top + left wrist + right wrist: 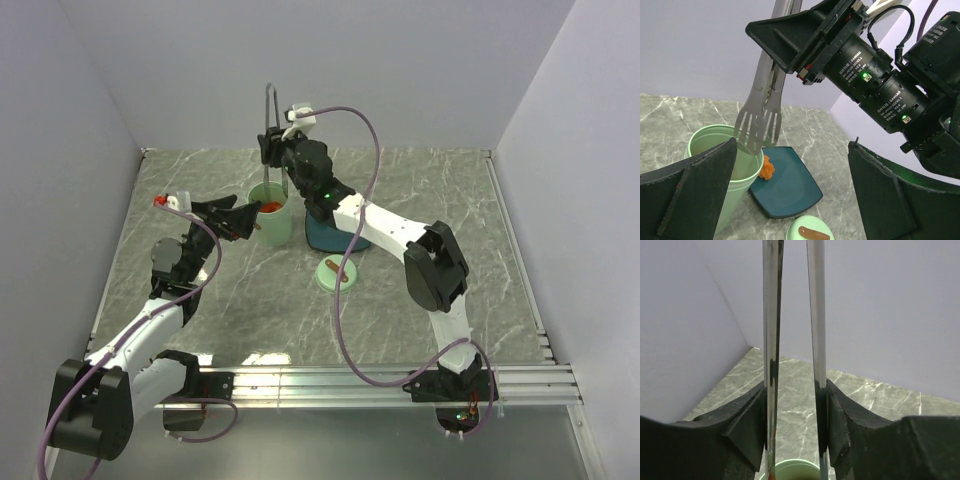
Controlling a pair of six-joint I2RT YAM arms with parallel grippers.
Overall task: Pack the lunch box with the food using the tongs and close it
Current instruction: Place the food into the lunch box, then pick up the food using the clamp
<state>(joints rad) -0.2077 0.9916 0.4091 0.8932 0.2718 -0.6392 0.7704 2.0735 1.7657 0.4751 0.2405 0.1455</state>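
- The worktop [420,190] is grey marbled stone, walled on the left, the far side and the right, with a metal rail along its near edge where the two arm bases sit.
- The widest bare stretch lies on the right, between the right arm's elbow and the right wall; another lies along the far wall behind the arms.
- The left gripper [243,219] hangs left of centre, just beside the lunch box, its fingers [700,190] spread wide with nothing between them.
- The lunch box [271,213], a pale green cup, stands upright and uncovered near the middle of the worktop. From above, something red-orange shows inside at its rim; I cannot tell which piece of food it is.
- The tongs [761,107] hang upright over the lunch box, their slotted tips at its mouth. In the right wrist view the two thin arms stand a little apart.
- The right gripper [274,141] is above the cup, its fingers [747,427] pinching the tongs from both sides, one arm against each finger.
- The dark teal plate [787,185] lies flat just right of the cup, touching or nearly so. One brownish-orange fried chunk [767,168] sits on its edge next to the cup wall; the rest of the plate is bare.
- The round green lid [335,273] lies flat on the worktop, near the plate on its near side, brown strip handle up.
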